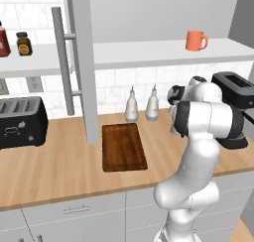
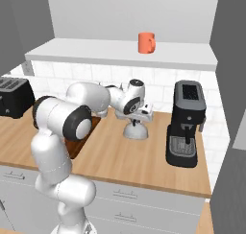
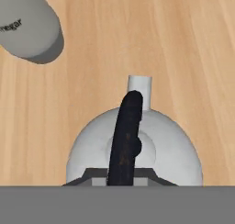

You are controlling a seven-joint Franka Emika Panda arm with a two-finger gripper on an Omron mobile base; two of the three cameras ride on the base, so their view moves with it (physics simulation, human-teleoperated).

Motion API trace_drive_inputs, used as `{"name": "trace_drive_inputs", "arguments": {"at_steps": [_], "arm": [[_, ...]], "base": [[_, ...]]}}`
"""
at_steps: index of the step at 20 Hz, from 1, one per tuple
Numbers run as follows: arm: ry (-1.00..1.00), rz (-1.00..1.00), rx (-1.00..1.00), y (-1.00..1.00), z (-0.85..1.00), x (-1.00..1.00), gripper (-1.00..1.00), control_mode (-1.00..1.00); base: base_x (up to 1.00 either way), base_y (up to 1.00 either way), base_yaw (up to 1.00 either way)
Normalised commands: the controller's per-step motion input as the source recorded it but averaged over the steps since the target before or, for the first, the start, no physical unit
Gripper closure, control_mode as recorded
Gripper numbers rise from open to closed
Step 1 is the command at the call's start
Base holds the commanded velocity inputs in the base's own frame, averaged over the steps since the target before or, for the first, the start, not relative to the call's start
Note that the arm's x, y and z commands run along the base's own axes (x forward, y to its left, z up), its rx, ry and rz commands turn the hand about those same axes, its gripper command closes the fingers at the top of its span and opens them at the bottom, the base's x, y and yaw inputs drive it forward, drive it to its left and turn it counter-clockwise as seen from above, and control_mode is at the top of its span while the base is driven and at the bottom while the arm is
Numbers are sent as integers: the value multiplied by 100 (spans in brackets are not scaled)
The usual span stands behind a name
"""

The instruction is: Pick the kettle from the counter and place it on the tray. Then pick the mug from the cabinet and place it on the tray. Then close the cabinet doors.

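From my remote station I record the long light-wood butcher-block counter [image 1: 59, 161] as the working surface, with the grey wall cabinet [image 2: 120, 51] above it standing open, one flat grey cabinet door [image 1: 82, 62] swung out over the counter's left half. My chief concern is that door: it hangs just beside the flat dark-brown rectangular wooden tray [image 1: 124, 147], and I judge a wide carry toward the tray could clip its edge. The tray lies bare, well apart from the load. The squat silver-grey domed kettle [image 2: 135, 130] sits on the counter to the right of the tray, near the black coffee machine [image 2: 186, 125]. The two-finger gripper [image 2: 137, 117] is directly over the kettle, jaws closed down narrowly on the thin black arched handle [image 3: 126, 136], as the hand view indicates. A thin handle lets the body swing or pivot, so a fast lift may tip the spout [image 3: 139, 87] or slip the hold. The two white bottles [image 1: 141, 106] behind the tray stand close to the path and could be knocked. The orange-coral mug [image 1: 196, 40] waits on the white cabinet shelf
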Motion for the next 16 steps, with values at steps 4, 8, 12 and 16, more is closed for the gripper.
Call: {"name": "trace_drive_inputs", "arguments": {"at_steps": [4, 8, 12, 16], "arm": [[-28, 0, -16, 11, 46, -42, 100, -100], [-24, 7, -16, 24, 43, -66, 100, -100], [-16, 11, -16, 45, 38, -61, 100, -100], [-6, 12, -2, 45, 64, -60, 100, -100]], "base": [[0, 0, 0], [0, 0, 0], [0, 0, 0], [0, 0, 0]]}}
